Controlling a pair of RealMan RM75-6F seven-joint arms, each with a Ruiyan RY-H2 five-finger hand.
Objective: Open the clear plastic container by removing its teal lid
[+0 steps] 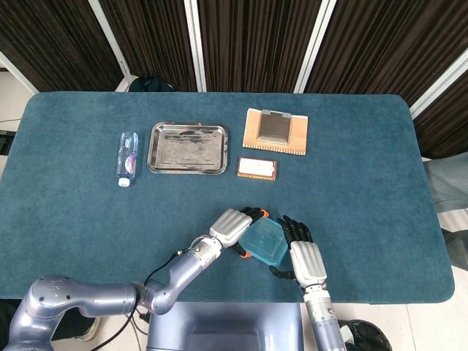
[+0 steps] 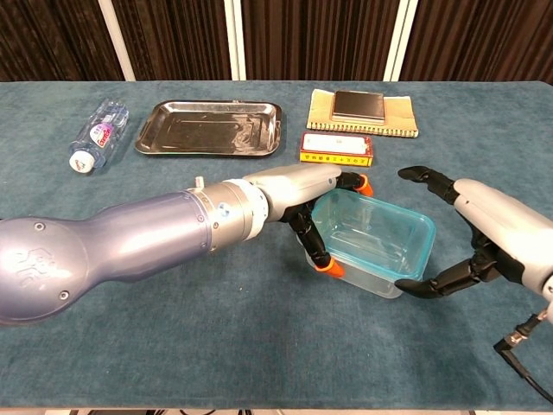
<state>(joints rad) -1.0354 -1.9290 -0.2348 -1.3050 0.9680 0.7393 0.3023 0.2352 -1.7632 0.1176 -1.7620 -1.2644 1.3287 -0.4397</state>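
Note:
The clear plastic container [image 2: 373,245] with its teal lid [image 2: 406,259] on top lies slightly tilted near the table's front edge. My left hand [image 2: 289,192] grips its left end, orange-tipped fingers [image 2: 328,264] wrapped over the near and far sides. At its right end my right hand [image 2: 488,232] stands open, fingers spread around the corner without holding it. Its lower fingertip is right by the container's near corner; whether it touches I cannot tell. The head view shows the container [image 1: 263,242] between the left hand [image 1: 232,224] and the right hand [image 1: 306,257].
A steel tray [image 1: 188,148] and a lying water bottle [image 1: 127,156] are at the back left. A tan notebook [image 1: 292,135] with a dark pad on it and a small red box [image 1: 257,168] are behind the container. The table's front edge [image 1: 241,300] is close.

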